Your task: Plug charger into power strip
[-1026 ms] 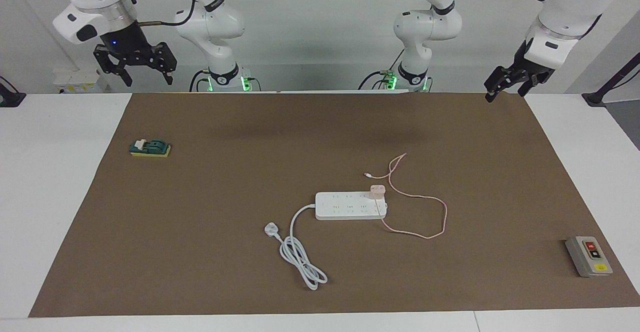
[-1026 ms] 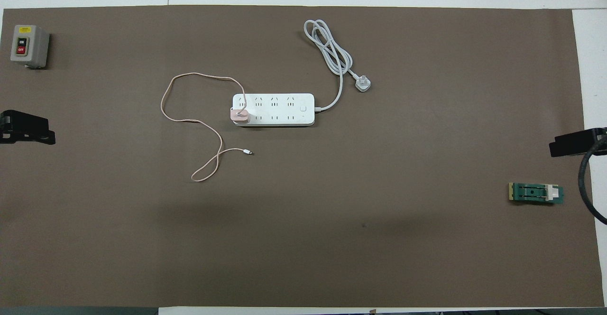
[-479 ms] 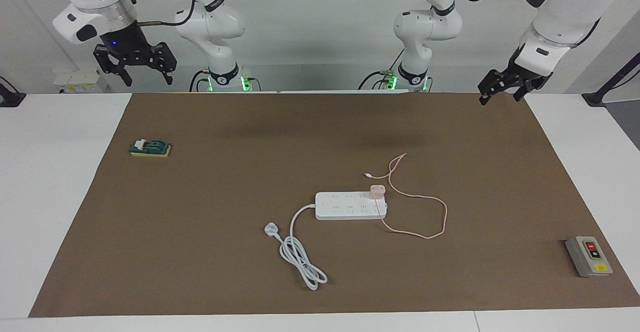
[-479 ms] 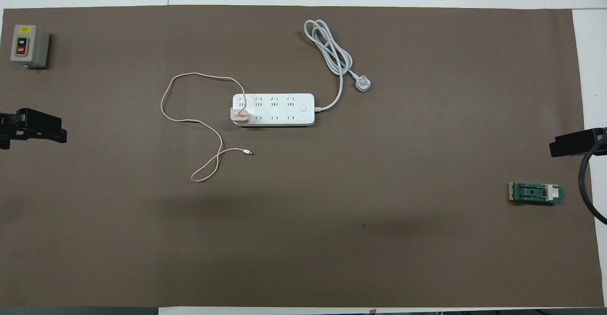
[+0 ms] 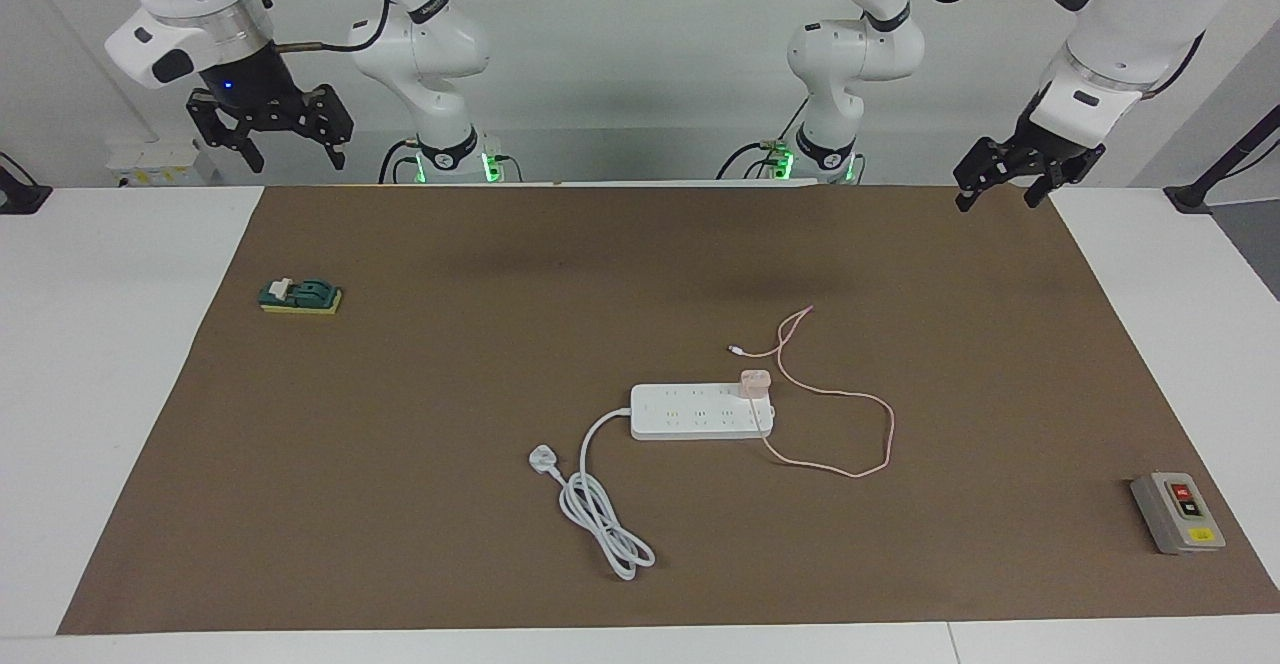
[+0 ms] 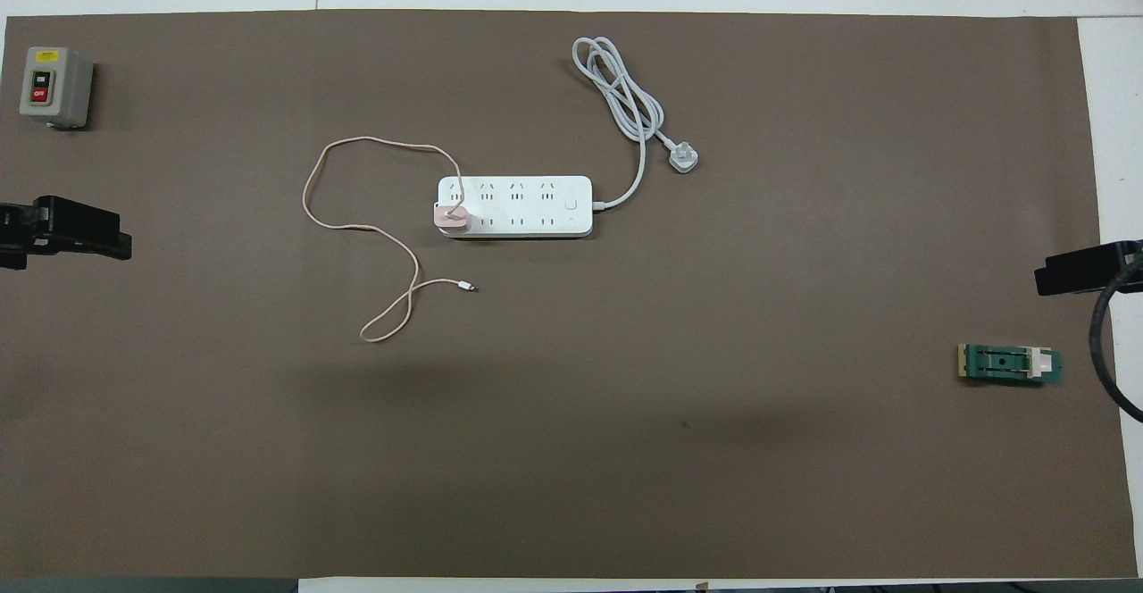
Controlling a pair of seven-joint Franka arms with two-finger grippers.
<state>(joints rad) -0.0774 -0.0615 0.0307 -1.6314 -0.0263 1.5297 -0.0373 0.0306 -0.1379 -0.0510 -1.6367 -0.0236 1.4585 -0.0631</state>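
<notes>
The white power strip (image 5: 690, 412) (image 6: 527, 204) lies flat near the middle of the brown mat. The pale-pink charger (image 5: 755, 382) (image 6: 449, 216) stands upright on the strip's last socket toward the left arm's end, in the row nearer the robots. Its thin pink cable (image 5: 885, 434) (image 6: 308, 191) loops over the mat and ends in a tiny connector (image 5: 735, 350) (image 6: 466, 287). My left gripper (image 5: 996, 199) hangs open and empty over the mat's edge by its base. My right gripper (image 5: 298, 162) hangs open and empty, high at its own end.
The strip's thick white cord coils to a three-pin plug (image 5: 540, 460) (image 6: 684, 160), farther from the robots. A grey button box (image 5: 1178, 512) (image 6: 54, 86) sits at the mat's corner toward the left arm's end. A green and yellow block (image 5: 300, 296) (image 6: 1009, 365) lies toward the right arm's end.
The left gripper has shifted slightly inward over the mat's edge and turned a little. The right arm, charger and strip have not moved.
</notes>
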